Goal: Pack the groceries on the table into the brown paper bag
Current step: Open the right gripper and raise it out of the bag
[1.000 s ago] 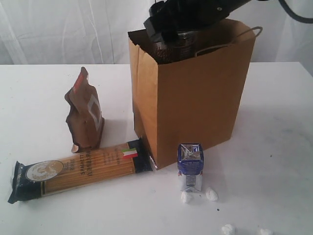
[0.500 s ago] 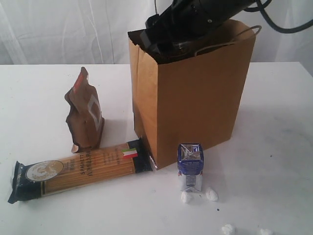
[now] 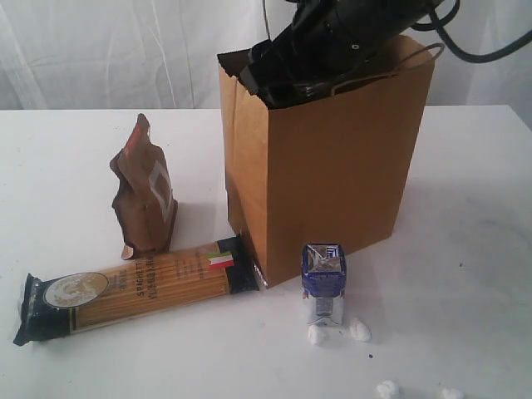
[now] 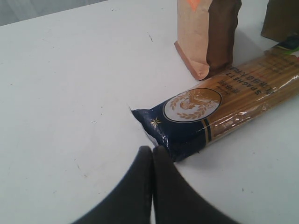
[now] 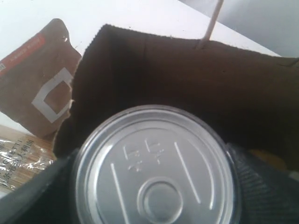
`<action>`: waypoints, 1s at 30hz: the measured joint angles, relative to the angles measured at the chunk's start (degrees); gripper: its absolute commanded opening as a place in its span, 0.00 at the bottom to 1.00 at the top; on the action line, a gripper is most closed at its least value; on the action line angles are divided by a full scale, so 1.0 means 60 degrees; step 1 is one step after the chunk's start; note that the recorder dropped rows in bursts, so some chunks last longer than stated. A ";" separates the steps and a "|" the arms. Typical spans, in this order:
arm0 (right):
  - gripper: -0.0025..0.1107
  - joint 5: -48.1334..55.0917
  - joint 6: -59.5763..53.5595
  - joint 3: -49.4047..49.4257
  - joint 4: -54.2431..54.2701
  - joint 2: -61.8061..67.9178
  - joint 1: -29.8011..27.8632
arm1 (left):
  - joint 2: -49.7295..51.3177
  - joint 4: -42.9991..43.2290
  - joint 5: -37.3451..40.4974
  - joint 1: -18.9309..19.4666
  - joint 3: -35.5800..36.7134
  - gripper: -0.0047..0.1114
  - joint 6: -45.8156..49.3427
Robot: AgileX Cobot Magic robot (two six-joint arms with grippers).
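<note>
A silver pull-tab can fills the right wrist view, and my right gripper is shut on it, with black fingers on either side. It hangs inside the mouth of the brown paper bag, whose dark inside shows beyond the can. In the exterior view the bag's rim hides the can, and only the black right arm shows. The spaghetti packet, the brown pouch and the small blue carton stand on the table. My left gripper is shut and empty, held well above the table.
Small white crumbs lie in front of the carton, and more sit near the table's front edge. A twisted paper handle sticks up beside the right arm. A white curtain hangs behind the table.
The right arm has sunk lower into the bag's mouth with the can, which now sits below the rim in the exterior view. The groceries on the table have not moved.
</note>
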 measured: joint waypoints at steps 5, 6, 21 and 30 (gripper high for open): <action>0.58 -0.0028 0.0000 0.0000 0.0000 -0.0093 0.0000 | 0.0000 0.0000 0.0000 0.0000 0.0000 0.04 0.0000; 0.60 -0.0090 0.0000 0.0000 0.0000 -0.0147 0.0000 | 0.0000 0.0000 0.0000 0.0000 0.0000 0.04 0.0000; 0.75 -0.0755 0.0000 0.0045 0.0000 -0.0602 0.0000 | 0.0000 0.0000 0.0000 0.0000 0.0000 0.04 0.0000; 0.75 -0.0882 0.0000 0.0045 0.0000 -0.0543 0.0000 | 0.0000 0.0000 0.0000 0.0000 0.0000 0.04 0.0000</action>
